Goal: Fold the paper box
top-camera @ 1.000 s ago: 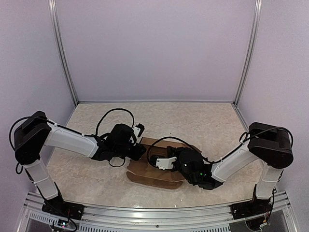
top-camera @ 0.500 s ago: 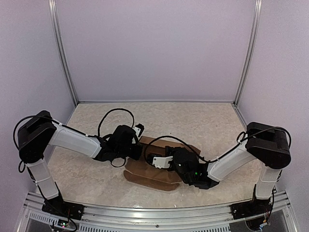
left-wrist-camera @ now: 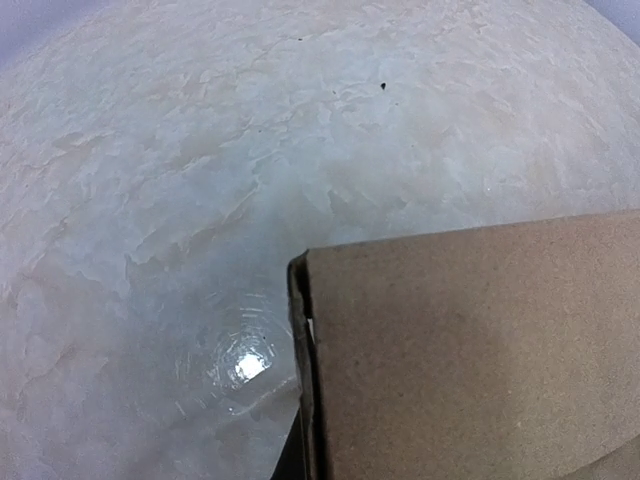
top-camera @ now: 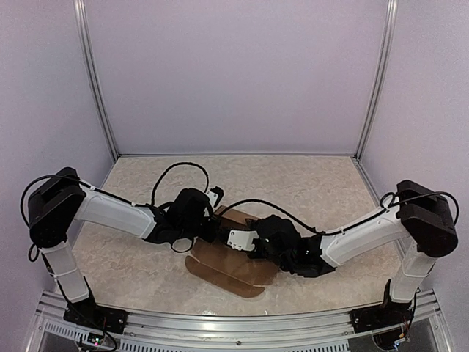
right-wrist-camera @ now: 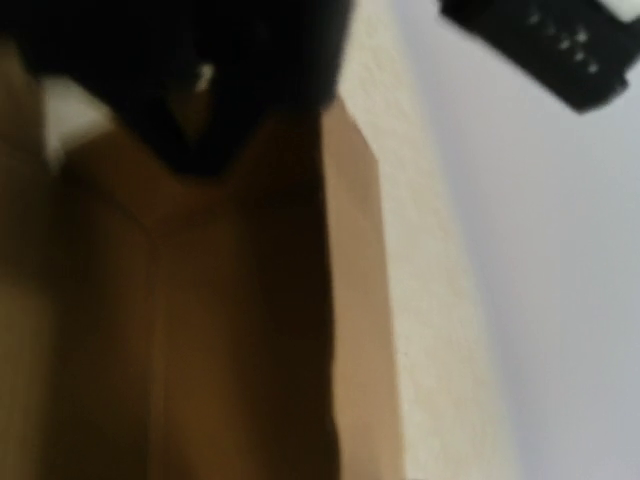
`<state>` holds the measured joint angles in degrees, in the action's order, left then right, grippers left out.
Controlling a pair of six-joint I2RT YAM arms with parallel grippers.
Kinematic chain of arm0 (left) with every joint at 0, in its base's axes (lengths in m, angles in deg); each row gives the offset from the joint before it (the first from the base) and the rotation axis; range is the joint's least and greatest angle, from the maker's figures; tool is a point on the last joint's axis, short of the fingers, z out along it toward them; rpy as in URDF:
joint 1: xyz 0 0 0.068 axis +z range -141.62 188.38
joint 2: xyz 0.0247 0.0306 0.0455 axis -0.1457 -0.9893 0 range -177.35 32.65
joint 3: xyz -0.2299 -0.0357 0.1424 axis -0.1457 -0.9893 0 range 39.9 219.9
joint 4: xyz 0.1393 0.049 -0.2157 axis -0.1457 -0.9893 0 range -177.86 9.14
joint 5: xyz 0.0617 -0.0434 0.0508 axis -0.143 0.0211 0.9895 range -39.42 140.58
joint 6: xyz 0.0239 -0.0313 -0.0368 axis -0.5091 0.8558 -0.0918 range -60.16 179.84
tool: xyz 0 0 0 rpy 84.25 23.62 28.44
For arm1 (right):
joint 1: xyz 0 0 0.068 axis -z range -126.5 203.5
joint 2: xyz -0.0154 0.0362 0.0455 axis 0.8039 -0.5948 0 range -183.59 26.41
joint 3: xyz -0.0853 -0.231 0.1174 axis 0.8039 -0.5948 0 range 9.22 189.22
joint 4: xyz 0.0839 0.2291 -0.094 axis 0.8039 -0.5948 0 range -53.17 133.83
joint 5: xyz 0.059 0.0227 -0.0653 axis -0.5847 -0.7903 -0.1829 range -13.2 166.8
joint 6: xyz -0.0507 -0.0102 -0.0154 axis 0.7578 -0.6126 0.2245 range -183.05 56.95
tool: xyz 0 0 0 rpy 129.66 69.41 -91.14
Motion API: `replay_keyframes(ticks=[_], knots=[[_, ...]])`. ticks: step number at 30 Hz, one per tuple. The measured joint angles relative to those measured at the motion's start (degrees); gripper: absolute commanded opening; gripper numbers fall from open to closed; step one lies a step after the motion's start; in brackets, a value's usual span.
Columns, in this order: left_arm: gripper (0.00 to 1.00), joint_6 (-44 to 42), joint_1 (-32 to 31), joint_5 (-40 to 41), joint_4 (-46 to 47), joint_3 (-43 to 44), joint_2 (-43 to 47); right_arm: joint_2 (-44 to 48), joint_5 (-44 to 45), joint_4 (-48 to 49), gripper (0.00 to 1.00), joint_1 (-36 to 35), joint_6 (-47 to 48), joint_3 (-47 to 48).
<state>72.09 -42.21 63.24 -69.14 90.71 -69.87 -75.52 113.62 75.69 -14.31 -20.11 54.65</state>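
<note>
Paper box (top-camera: 229, 268) lies between left pincer (top-camera: 212, 231), pressed together, and right pincer (top-camera: 234, 246), spread unclear.

The paper box (left-wrist-camera: 470, 350) is noted as plain brown cardboard, matt, with a fine fibrous grain. The surface (left-wrist-camera: 150, 150) is recorded as pale, mottled and stone-like, smooth, with a slight gloss. The left arm shell (top-camera: 110, 213) is seen as smooth white plastic.
</note>
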Motion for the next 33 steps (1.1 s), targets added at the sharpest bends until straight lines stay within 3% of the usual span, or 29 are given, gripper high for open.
replay_keyframes(ticks=[3, 6, 15, 22, 26, 33], knots=[[0.0, -1.05, -0.13, -1.31, -0.24, 1.03, -0.02, 3.67, -4.68, -5.97, 0.51, 0.66, -4.57, 1.01], [0.0, -2.1, -0.13, -2.34, -0.59, 2.25, -0.17, 7.17, -9.29, -10.64, 0.55, 1.62, -8.87, 1.99], [0.0, -5.16, -0.07, -6.8, -0.66, 3.15, -0.2, 18.58, -21.75, -22.08, 0.53, 6.95, -19.61, 2.1], [0.0, -8.13, 0.0, -11.15, -0.9, 4.74, -0.31, 25.73, -29.03, -27.76, 0.24, 12.28, -26.1, 2.1], [0.0, -9.2, 0.02, -12.94, -0.68, 4.94, -0.55, 27.36, -31.93, -30.73, 0.0, 14.88, -29.79, 2.1], [0.0, -11.32, -0.15, -13.35, -0.63, 5.97, -1.84, 27.8, -35.17, -30.21, 0.0, 18.82, -37.2, 2.12]])
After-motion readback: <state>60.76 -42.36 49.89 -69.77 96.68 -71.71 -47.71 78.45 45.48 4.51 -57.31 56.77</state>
